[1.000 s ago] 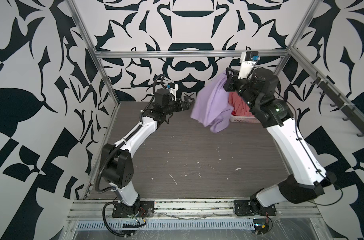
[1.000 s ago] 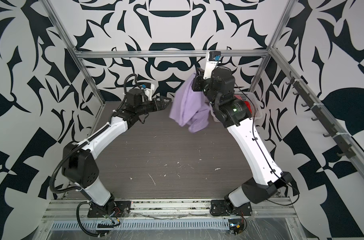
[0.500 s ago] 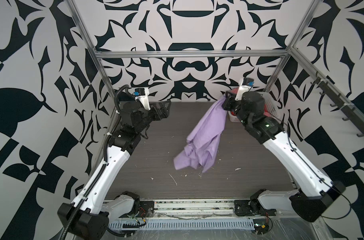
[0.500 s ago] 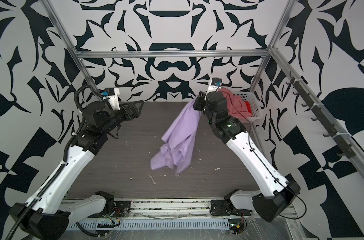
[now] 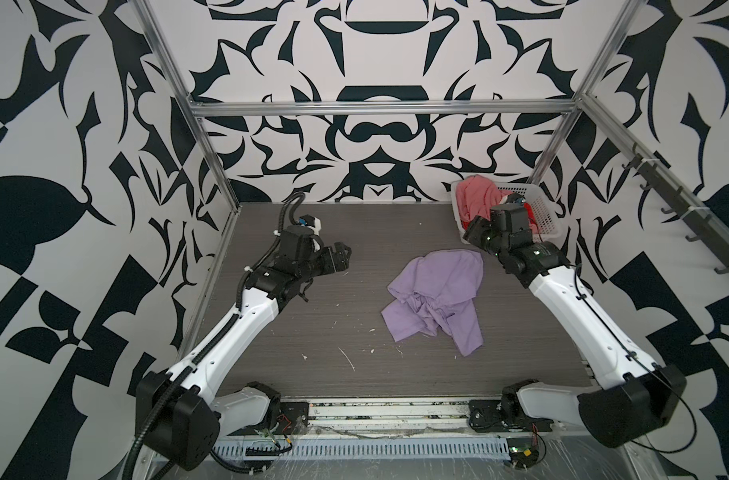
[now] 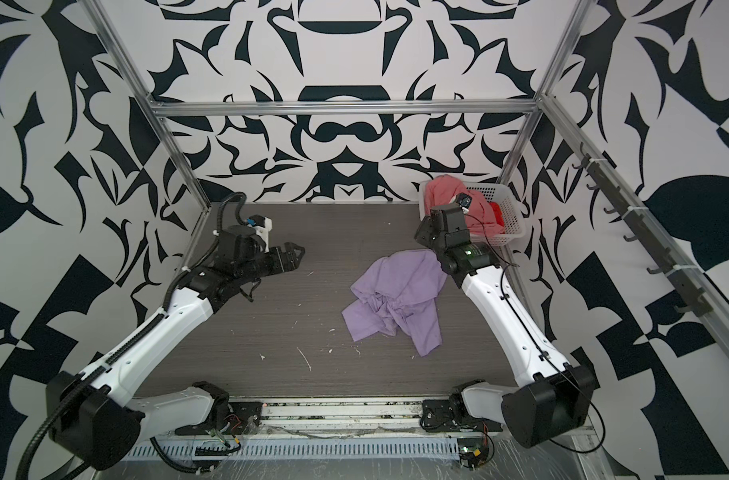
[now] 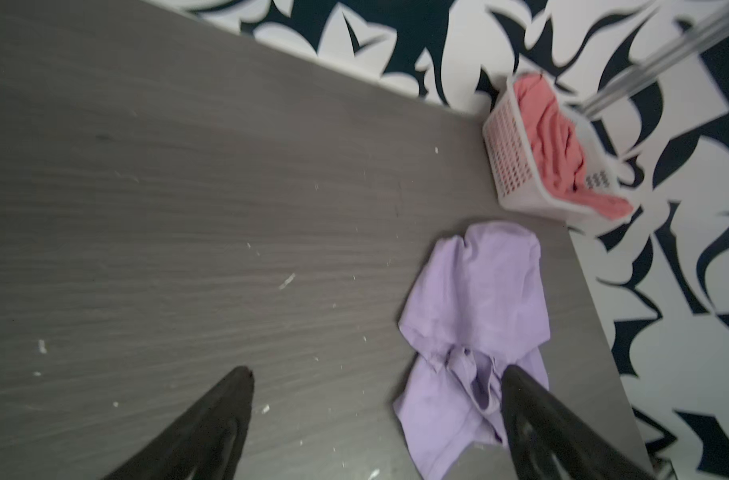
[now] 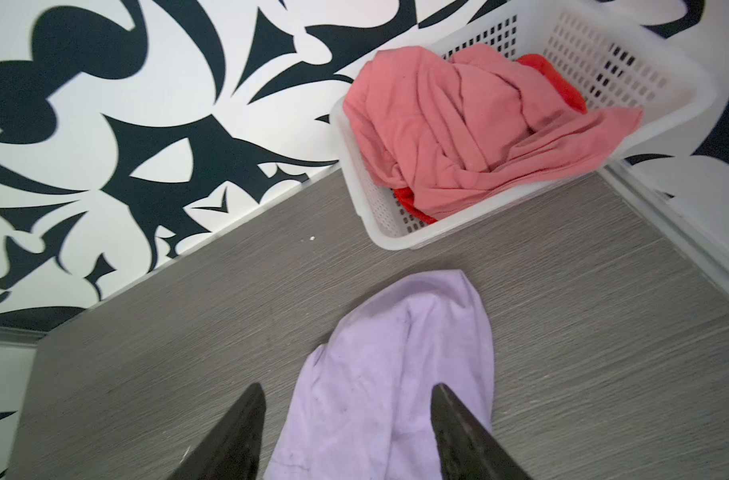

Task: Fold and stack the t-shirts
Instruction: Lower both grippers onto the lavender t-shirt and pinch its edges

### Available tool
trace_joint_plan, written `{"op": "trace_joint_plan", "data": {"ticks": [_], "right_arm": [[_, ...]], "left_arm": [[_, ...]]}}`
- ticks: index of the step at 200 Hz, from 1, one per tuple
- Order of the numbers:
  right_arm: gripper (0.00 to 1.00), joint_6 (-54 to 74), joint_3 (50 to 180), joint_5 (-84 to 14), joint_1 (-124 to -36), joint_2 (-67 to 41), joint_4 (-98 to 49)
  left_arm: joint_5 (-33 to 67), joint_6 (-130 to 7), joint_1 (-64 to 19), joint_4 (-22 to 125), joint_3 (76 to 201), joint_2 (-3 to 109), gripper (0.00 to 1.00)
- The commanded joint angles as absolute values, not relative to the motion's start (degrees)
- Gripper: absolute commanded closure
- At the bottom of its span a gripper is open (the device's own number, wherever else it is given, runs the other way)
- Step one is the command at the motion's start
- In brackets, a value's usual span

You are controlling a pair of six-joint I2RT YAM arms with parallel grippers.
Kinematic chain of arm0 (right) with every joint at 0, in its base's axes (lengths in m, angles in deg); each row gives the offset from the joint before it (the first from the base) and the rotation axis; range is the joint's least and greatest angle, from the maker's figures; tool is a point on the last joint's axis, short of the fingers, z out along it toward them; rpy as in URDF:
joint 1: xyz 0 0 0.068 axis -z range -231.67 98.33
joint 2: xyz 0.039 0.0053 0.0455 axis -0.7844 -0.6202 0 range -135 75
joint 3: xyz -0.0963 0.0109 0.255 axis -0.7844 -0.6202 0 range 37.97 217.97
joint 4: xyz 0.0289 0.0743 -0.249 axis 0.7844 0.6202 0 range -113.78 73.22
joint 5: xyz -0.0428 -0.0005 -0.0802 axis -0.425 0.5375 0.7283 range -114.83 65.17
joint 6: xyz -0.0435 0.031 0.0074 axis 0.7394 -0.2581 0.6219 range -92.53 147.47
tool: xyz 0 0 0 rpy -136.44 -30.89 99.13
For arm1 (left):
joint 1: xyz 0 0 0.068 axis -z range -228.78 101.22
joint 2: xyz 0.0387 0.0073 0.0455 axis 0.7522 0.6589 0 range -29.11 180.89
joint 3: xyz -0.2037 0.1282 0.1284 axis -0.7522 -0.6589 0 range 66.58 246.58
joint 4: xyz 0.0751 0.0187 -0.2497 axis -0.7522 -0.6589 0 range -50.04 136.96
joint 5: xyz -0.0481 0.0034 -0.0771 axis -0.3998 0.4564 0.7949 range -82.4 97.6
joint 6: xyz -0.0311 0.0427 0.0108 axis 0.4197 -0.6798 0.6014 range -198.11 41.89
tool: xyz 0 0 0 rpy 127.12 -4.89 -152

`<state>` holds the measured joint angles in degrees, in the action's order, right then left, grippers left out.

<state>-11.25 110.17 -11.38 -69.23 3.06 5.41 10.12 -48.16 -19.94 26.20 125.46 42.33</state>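
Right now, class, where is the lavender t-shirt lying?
In both top views the lavender t-shirt lies crumpled on the right half of the table, just in front of the white basket that holds the salmon-pink shirt.

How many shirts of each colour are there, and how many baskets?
Lavender t-shirt: 1
Salmon-pink t-shirt: 1
Red t-shirt: 1 showing, mostly buried under the pink one
White basket: 1
Total: 4 things, 3 of them shirts
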Motion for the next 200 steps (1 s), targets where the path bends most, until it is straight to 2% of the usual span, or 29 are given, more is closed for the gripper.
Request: {"op": "trace_joint_plan", "data": {"ticks": [1,43,90,132,136,156,200], "right_arm": [[0.26,-12.5,106.3,-12.4,-74.9,2.5,5.4],[0.24,-15.2,99.5,-7.3,-83.9,1.5,4.5],[0.25,-21.1,88.8,-9.2,-85.5,6.8,2.8],[0.25,-18.8,80.9,-11.3,-85.5,10.1,-0.9],[0.25,-18.4,80.6,-11.3,-85.4,10.1,-1.2],[0.25,-15.6,81.5,-10.9,-84.9,9.2,-0.8],[0.24,-10.9,85.3,-12.3,-83.2,8.1,1.2]], "left_arm": [[10.8,-48.3,-15.0,20.5,124.6,46.2,0.05],[8.8,-45.5,-5.8,24.8,119.7,52.2,0.07],[8.2,-44.8,0.4,27.3,120.0,60.6,0.12],[9.6,-45.1,1.3,29.8,124.4,68.8,0.14],[9.8,-45.2,1.3,29.7,125.2,69.8,0.18],[10.9,-44.8,1.3,29.4,128.9,74.5,0.26],[10.4,-40.1,1.3,30.0,133.5,79.2,0.36]]}}
